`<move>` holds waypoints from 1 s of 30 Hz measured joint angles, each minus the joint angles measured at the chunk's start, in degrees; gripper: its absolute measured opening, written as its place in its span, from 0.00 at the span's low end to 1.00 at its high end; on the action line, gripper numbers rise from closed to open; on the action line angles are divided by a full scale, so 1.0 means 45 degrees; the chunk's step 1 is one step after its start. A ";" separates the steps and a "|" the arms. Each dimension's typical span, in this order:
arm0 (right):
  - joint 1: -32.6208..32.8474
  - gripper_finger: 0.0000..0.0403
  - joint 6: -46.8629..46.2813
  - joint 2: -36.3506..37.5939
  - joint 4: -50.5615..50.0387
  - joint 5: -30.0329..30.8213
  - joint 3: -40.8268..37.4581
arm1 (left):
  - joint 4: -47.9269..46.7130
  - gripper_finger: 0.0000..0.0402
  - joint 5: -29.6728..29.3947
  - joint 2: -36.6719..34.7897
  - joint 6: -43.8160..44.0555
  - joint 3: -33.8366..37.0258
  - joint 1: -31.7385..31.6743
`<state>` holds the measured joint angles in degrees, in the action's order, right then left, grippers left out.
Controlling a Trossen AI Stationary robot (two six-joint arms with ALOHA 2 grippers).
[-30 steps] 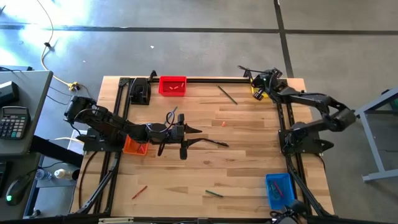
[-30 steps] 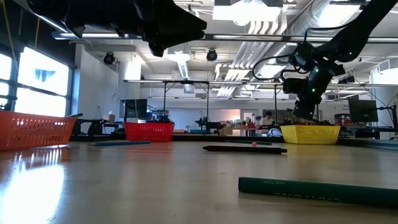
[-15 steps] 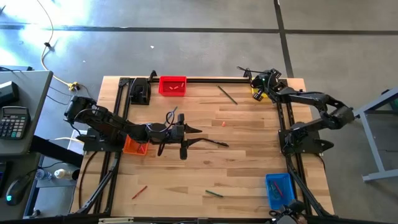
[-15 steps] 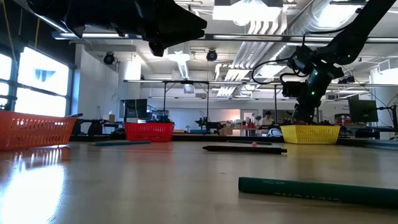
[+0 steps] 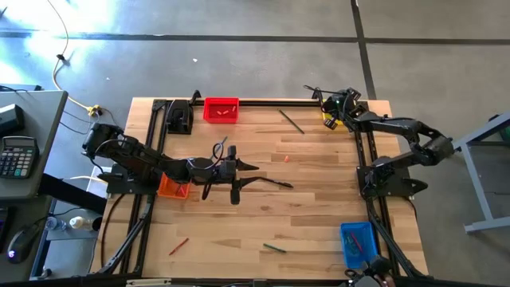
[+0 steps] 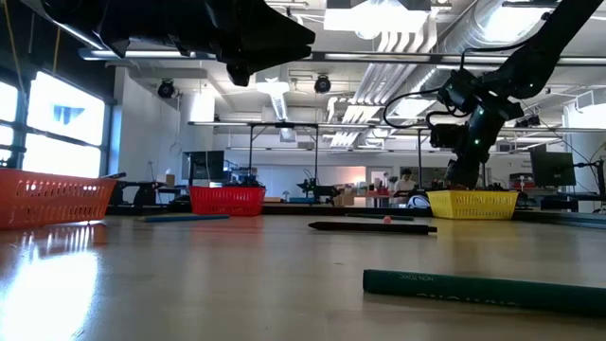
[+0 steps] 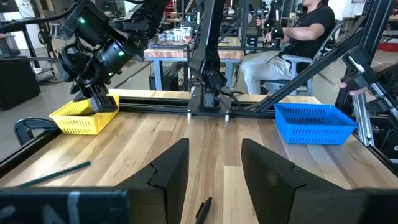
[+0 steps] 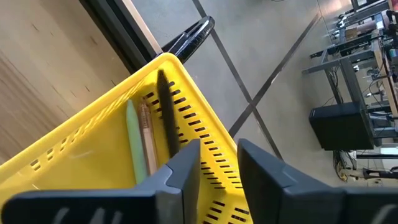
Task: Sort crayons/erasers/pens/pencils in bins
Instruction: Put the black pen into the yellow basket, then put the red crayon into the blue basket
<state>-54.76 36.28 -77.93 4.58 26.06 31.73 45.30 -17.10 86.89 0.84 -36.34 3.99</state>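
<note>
My right gripper [image 5: 333, 110] hangs over the yellow bin [image 8: 93, 155] at the table's far right corner, open and empty. Green, brown and dark sticks [image 8: 148, 140] lie in that bin. My left gripper [image 5: 241, 167] is open and empty above the table's middle, its fingers [image 7: 168, 171] pointing toward the table's right edge. A black pen [image 5: 271, 183] lies flat on the table just beyond it, with its tip in the left wrist view [image 7: 202, 211]. A pink-orange eraser [image 5: 285, 158] lies near the pen.
The red bin [image 5: 221, 110] stands at the far edge, the orange bin [image 5: 173, 188] under my left arm and the blue bin [image 5: 358, 243] at the near right. A dark pencil [image 5: 291, 121], a green pencil [image 5: 275, 248] and a red crayon [image 5: 178, 245] lie loose on the table.
My right arm has shifted slightly above the yellow bin, and its gripper has stayed over the bin.
</note>
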 joint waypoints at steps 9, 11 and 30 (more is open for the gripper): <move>0.0475 0.17 -0.0054 0.0357 0.0073 0.0927 0.0000 | -0.0004 0.34 0.0000 0.0000 -0.0030 0.0000 -0.0005; 0.0902 0.11 -0.0108 0.0850 0.0073 0.0838 0.0000 | -0.0008 0.34 0.0000 0.0000 -0.0112 0.0000 -0.0002; 0.8840 0.00 -0.6063 0.3929 0.1735 -0.3473 -0.0429 | -0.4535 0.22 0.0097 -0.0255 -0.1335 -0.0508 0.0680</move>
<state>-14.98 8.99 -60.25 12.39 10.44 29.79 24.89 -16.67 85.75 -5.17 -38.62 7.05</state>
